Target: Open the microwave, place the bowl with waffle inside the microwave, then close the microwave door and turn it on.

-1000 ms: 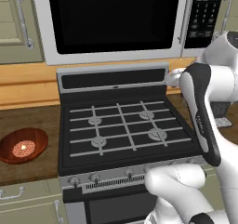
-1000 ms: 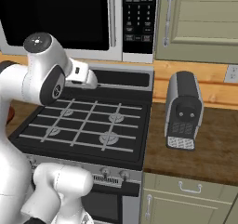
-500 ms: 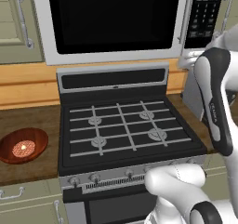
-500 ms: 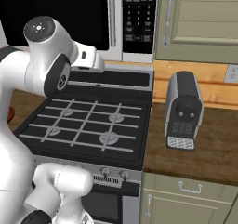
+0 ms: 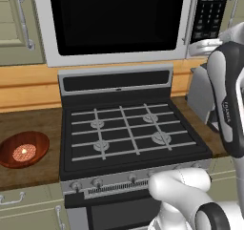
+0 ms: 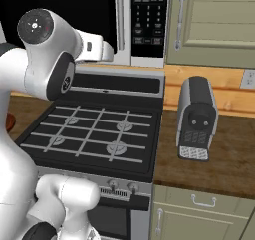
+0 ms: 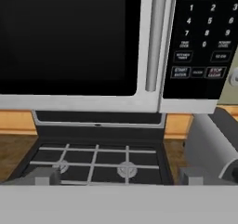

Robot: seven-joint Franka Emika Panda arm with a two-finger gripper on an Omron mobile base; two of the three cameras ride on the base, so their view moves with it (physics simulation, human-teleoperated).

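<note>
Your gripper point(image 7: 114, 179) sits raised in front of the microwave point(image 5: 119, 24), its fingertips point(image 7: 42, 176) spread wide with nothing between them, and it looks square at the long vertical handle point(image 7: 155, 37) of the microwave door point(image 7: 69, 42), which is shut. The opening step is not yet done, so everything else waits on it. The bowl point(image 5: 23, 149) rests on the bench point(image 5: 28, 124) to the left of the stove point(image 5: 128, 133), well apart from the arm, with the waffle point(image 5: 24, 152) lying in its middle. The handle runs just beside the keypad panel point(image 7: 202, 37), so if you drift to that side as you close in, a finger could press a key instead of hooking the handle. Come in too shallow and the fingers may slide off the handle when you pull. The door should swing out wide over the burners, so watch that your own elbow does not block it. The dark appliance point(image 6: 196, 117) on the bench right of the stove stands near the arm's sweep and could be knocked.
</note>
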